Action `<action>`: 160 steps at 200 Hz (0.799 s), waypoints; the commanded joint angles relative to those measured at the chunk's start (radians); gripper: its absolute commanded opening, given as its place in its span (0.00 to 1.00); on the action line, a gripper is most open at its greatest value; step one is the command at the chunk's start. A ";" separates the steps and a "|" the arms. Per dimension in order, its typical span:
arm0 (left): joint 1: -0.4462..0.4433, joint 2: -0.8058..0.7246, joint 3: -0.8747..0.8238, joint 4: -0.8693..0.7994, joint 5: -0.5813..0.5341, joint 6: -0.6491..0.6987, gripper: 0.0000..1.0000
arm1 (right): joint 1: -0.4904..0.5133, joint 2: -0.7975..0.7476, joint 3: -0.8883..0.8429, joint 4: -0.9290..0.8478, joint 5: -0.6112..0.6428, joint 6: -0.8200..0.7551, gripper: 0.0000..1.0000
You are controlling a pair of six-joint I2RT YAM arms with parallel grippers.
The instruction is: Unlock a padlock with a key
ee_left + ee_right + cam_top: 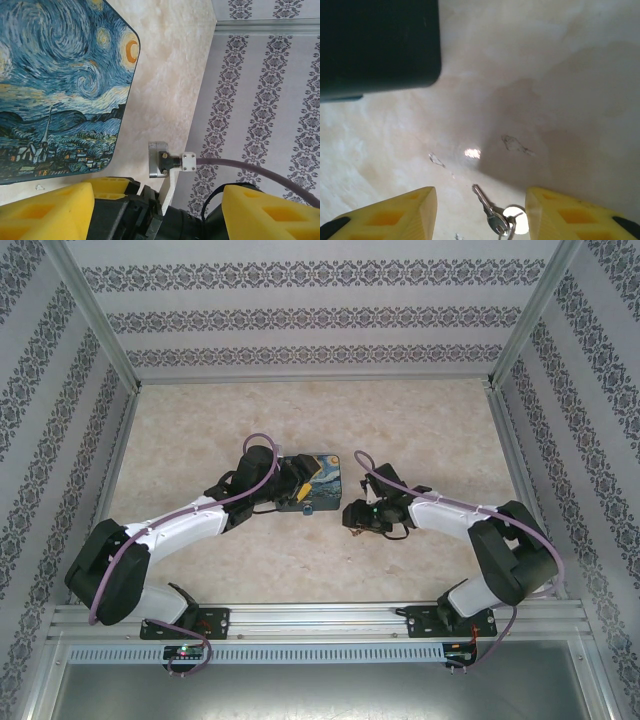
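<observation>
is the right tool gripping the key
No, the key lies flat on the table in the gap of the open right tool.

The white-and-black left arm (185,523) stretches forward and inward. Its black, yellow-fingered left gripper (288,490) hovers above the square starry-night-printed box (320,475), jaws spread. The matching right arm (450,510) folds back at the elbow. The right gripper (352,515) hangs low near the box's right corner, yellow fingers (395,212) parted.
</observation>
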 commanded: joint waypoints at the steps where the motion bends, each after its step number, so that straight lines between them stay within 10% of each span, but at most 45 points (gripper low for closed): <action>1: -0.015 -0.001 -0.010 0.009 -0.015 0.007 0.69 | 0.019 -0.033 -0.047 -0.018 -0.008 -0.008 0.50; 160: -0.015 0.013 -0.011 0.020 -0.016 0.002 0.69 | 0.143 -0.117 0.033 -0.216 0.145 -0.060 0.48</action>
